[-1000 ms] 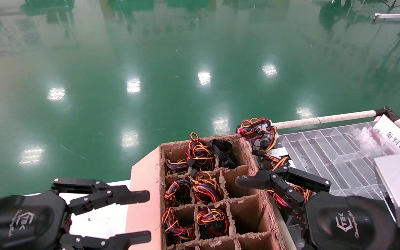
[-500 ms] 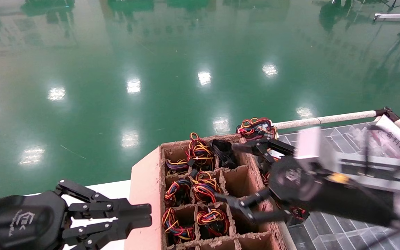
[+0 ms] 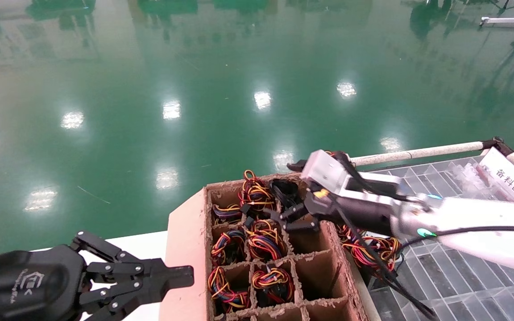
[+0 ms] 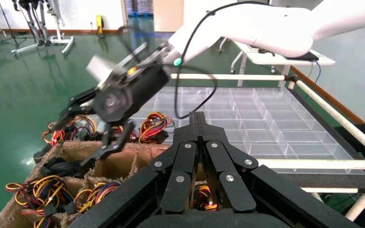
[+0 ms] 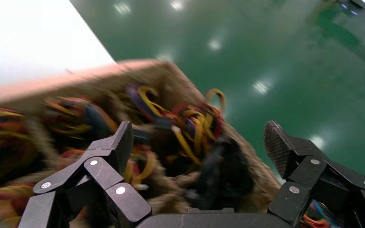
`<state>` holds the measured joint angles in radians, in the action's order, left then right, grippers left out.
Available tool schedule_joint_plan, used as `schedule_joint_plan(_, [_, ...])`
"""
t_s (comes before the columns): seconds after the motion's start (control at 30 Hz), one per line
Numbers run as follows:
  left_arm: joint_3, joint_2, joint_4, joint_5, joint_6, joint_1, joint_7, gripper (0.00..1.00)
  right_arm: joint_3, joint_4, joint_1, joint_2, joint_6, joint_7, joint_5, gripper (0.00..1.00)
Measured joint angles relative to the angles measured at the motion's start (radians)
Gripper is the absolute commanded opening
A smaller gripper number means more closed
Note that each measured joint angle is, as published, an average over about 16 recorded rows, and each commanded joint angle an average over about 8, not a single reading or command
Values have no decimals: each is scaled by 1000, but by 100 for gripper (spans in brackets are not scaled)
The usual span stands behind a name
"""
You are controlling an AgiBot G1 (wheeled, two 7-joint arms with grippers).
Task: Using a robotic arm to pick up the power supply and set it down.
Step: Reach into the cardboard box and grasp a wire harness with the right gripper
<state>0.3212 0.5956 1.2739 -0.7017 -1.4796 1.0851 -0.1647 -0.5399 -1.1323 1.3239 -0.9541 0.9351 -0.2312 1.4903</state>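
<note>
The power supply shows only as a coil of black cables in the far right cell of the cardboard divider box; its grey body is hidden in the cell. My right gripper reaches in from the right and hangs open just above that coil, one finger on each side. The right wrist view shows the black coil low between the spread fingers. In the left wrist view the right gripper hovers over the box's end cell. My left gripper is shut and empty beside the box's near left corner.
Some other cells hold red-yellow-orange wire bundles. More such bundles lie between the box and a clear compartment tray. A white rail borders the tray. The white table lies left of the box, with green floor beyond.
My right arm swung from beside the tray forward over the box to the far right cell, still open. The left gripper closed from half open.
</note>
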Motion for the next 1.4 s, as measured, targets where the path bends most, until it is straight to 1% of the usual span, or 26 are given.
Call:
schedule_joint_plan(0.13, [0,0,0,0,0,0,0,0,-30,51,23,-48,-50,-3,76,0])
schedule_joint_plan(0.2, [0,0,0,0,0,0,0,7,-40,74,31,-67,-71,-5,105,0])
schedule_joint_plan(0.27, [0,0,0,0,0,0,0,19,-48,95,37,-81,-88,-8,129,0])
schedule_joint_plan(0.33, [0,0,0,0,0,0,0,39,-55,112,41,-91,-101,-10,147,0])
schedule_joint_plan(0.4, [0,0,0,0,0,0,0,61,-59,126,44,-98,-112,-14,162,0])
schedule_joint_plan(0.43, [0,0,0,0,0,0,0,69,-61,132,45,-100,-116,-16,168,0])
schedule_joint_plan(0.5, [0,0,0,0,0,0,0,82,-64,142,46,-103,-124,-21,179,0])
schedule_joint_plan(0.53, [0,0,0,0,0,0,0,87,-65,147,47,-104,-127,-24,184,0])
schedule_joint_plan(0.57, [0,0,0,0,0,0,0,90,-67,150,47,-105,-130,-27,189,0])
schedule_joint_plan(0.67, [1,0,0,0,0,0,0,94,-71,160,47,-107,-136,-37,201,0])
schedule_joint_plan(0.87, [1,0,0,0,0,0,0,96,-79,172,47,-112,-141,-56,221,0])
schedule_joint_plan(1.4, [1,0,0,1,0,0,1,96,-88,173,46,-110,-144,-99,248,0])
